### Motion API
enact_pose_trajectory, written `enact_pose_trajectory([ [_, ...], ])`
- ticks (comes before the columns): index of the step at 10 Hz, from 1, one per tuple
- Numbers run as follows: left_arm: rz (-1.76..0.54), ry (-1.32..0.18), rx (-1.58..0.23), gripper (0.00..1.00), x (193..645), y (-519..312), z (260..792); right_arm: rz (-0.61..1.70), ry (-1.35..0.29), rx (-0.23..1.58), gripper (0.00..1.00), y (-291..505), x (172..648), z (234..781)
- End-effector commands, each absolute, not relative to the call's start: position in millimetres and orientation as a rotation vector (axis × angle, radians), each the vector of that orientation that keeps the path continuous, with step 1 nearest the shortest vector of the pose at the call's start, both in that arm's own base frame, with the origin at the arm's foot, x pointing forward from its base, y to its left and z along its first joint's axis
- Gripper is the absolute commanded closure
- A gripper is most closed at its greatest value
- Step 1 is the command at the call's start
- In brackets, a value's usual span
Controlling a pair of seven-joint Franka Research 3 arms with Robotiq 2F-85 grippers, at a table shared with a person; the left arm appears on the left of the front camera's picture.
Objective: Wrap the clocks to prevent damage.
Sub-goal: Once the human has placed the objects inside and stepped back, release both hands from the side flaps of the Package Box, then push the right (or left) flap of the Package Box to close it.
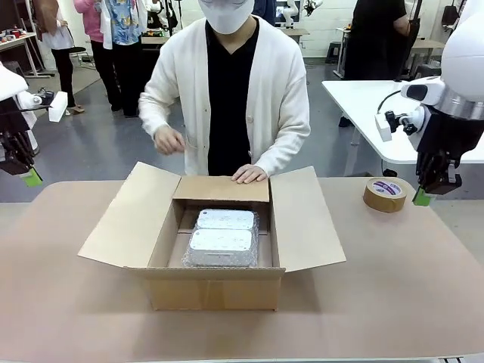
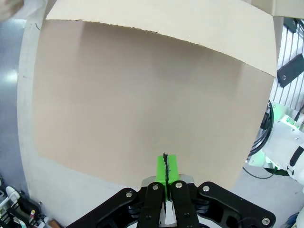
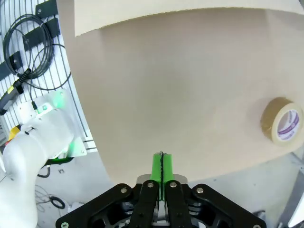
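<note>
1. Clocks (image 1: pixel 221 238): two white units in bubble wrap, one behind the other, inside box (image 1: pixel 215 293) at mid worktop (image 1: pixel 401 287).
2. Box: all flaps open. Person's hand (image 1: pixel 249 174) rests on rear flap; other hand (image 1: pixel 168 140) raised clear.
3. Tape (image 1: pixel 385 194): flat on worktop, right of box, near right pincer (image 1: pixel 422 198).
4. Left pincer (image 1: pixel 30 178): pads pressed together, empty, at worktop's left side. Right pincer: same, empty.
5. Step (est.): wrapping looks done, packing stage. Next prob. needs flaps folded, then tape; pincers must open first.

I'm seeing a matt cardboard box (image 1: pixel 215 291), shiny plastic bubble wrap (image 1: pixel 219 260) around the clocks (image 1: pixel 221 240) inside it, and a smooth matt tabletop (image 1: pixel 393 287) beneath.
</note>
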State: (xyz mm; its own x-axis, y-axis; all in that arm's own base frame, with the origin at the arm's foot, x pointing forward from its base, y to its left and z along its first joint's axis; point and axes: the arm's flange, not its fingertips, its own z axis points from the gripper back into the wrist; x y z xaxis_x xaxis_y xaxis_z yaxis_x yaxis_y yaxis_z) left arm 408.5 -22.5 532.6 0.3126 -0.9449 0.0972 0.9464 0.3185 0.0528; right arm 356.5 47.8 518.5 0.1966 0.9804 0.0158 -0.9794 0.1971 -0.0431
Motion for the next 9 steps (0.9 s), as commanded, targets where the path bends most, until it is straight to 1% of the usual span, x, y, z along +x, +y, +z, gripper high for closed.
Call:
enact_pose_trajectory([
  [1, -1.219, -0.130, -0.011, 1.00, 405.6, -24.7, 534.4, 1.358, -0.057, -0.020, 0.99, 49.5, 350.1, 522.7],
  [9, -1.219, -0.130, -0.011, 1.00, 405.6, -24.7, 534.4, 1.358, -0.057, -0.020, 0.99, 49.5, 350.1, 522.7],
])
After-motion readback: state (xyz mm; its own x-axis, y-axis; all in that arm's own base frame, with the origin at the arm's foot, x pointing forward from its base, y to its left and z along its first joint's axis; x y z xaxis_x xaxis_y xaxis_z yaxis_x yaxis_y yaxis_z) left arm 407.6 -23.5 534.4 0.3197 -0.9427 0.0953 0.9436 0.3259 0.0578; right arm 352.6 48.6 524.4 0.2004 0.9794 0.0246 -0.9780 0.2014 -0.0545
